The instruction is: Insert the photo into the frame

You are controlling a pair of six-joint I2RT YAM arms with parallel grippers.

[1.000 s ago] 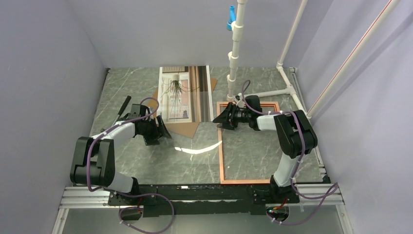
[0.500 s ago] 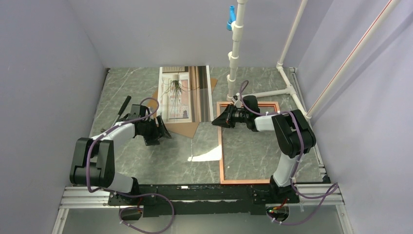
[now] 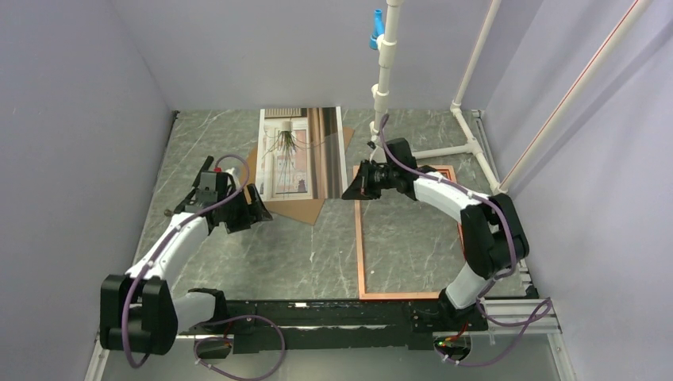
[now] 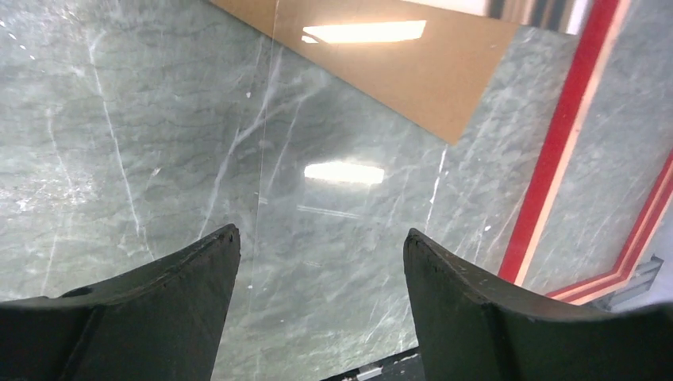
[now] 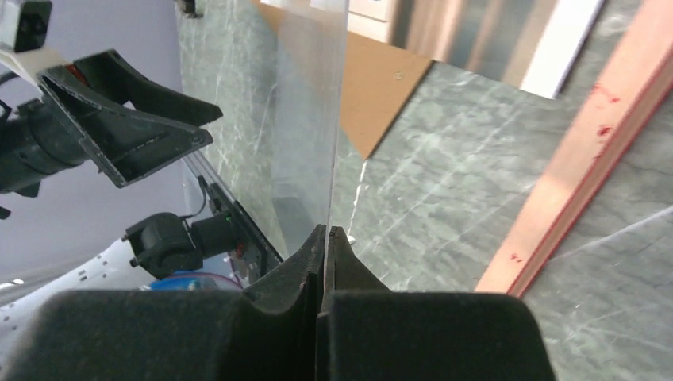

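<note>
Both arms have risen a little; the right end effector (image 5: 326, 232) now pinches a clear sheet (image 5: 305, 119), the left end effector (image 4: 321, 238) gapes. The photo (image 3: 301, 151) lies on a brown board (image 3: 298, 209), near the frame (image 3: 359, 246).

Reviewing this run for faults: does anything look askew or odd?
The brown cardboard backing board lies skewed under the glossy plant photo, corners poking out. Also, the right gripper is shut on the edge of a clear transparent sheet, hard to see.
</note>
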